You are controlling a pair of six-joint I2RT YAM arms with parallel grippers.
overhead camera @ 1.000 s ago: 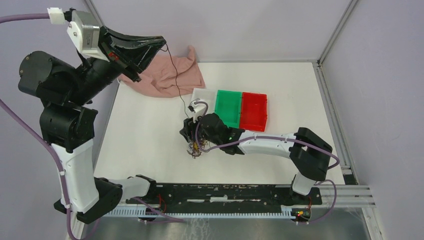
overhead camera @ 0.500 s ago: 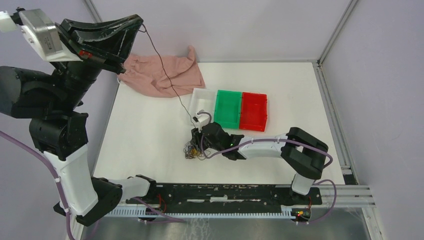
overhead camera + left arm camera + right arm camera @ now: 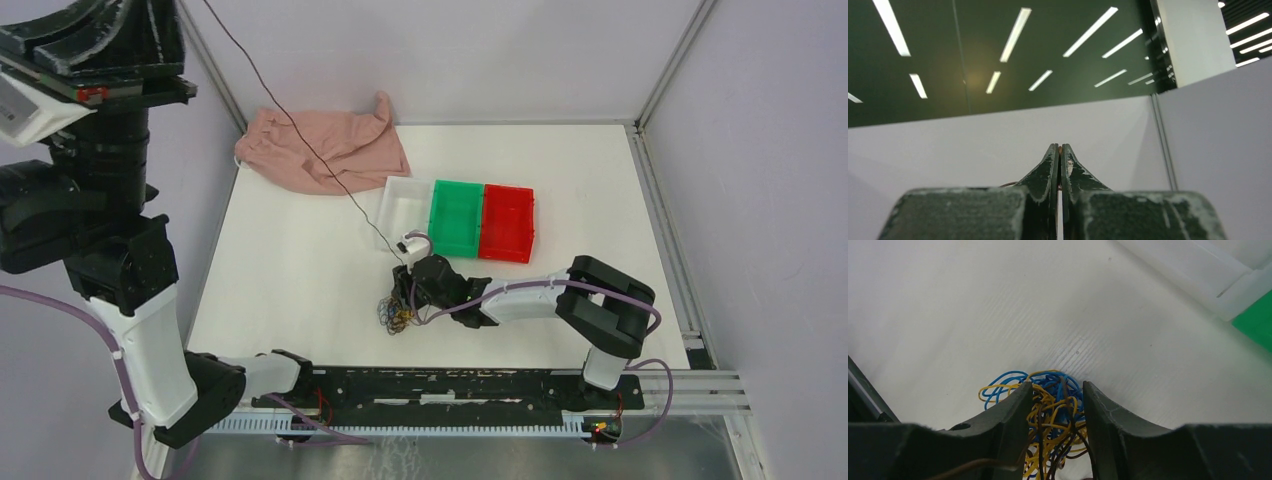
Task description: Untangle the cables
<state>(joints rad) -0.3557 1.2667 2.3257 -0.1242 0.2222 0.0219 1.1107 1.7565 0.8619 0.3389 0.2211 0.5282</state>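
Right wrist view shows me my right gripper (image 3: 1055, 407) half open around the cables (image 3: 1048, 410), while my left gripper (image 3: 1060, 150) pinches one dark brown strand (image 3: 300, 150).

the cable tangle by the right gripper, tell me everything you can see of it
The tangle is a small knot of thin wiry loops in blue, yellow-orange and dark brown, lying on the white table. The right gripper straddles it with its jaws apart. One dark strand runs taut up and left toward the raised left gripper, which is pinched shut.
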